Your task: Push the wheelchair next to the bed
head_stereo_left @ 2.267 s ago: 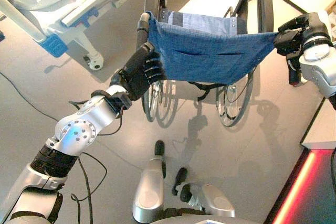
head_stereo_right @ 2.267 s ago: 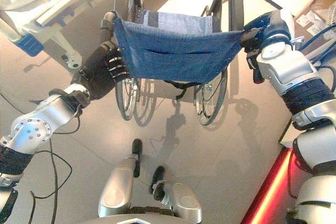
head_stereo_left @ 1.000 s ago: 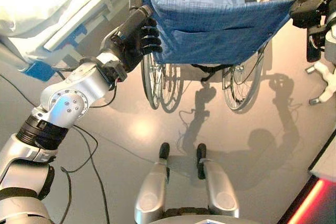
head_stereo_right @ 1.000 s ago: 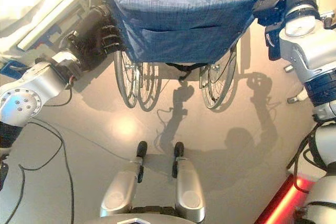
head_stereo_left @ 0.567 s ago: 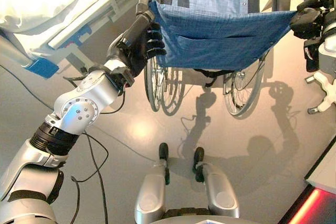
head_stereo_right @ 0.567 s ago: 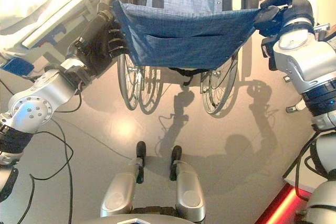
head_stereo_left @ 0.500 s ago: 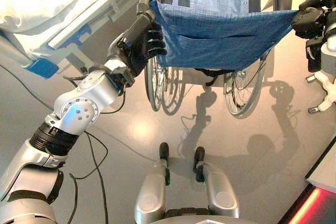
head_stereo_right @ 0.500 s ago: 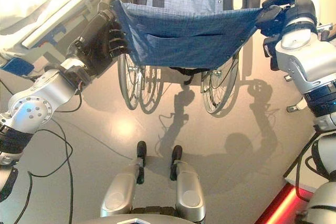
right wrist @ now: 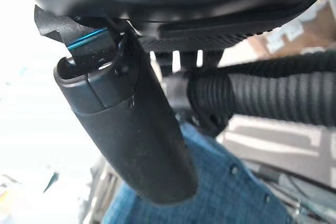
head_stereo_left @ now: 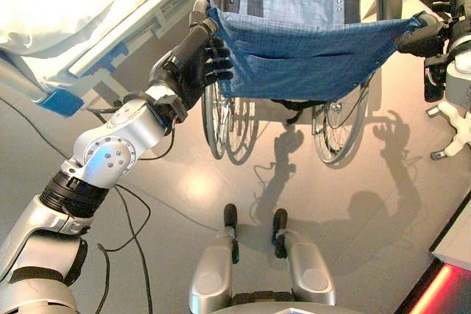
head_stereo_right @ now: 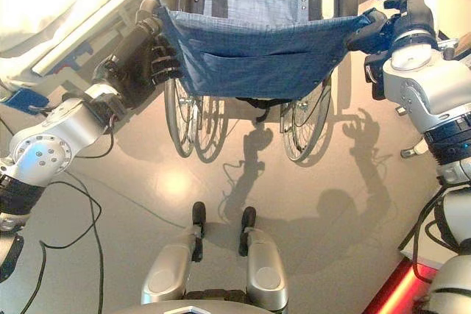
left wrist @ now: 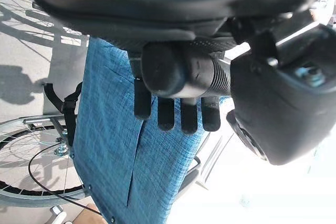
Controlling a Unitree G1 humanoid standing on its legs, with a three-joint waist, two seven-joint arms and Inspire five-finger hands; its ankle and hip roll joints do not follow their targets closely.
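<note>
Fingers curl round wheelchair push handle.

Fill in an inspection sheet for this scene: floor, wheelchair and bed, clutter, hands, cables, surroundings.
Floor: grey floor, glossy.
Job's things: wheelchair with blue cloth back, facing away; bed at its left, close by.
Clutter: nothing seen.
Hands: left hand curled round the left push handle; right hand at the right push handle, grip unclear.
Cables: left out.
Surroundings: red-lit strip at lower right.
</note>
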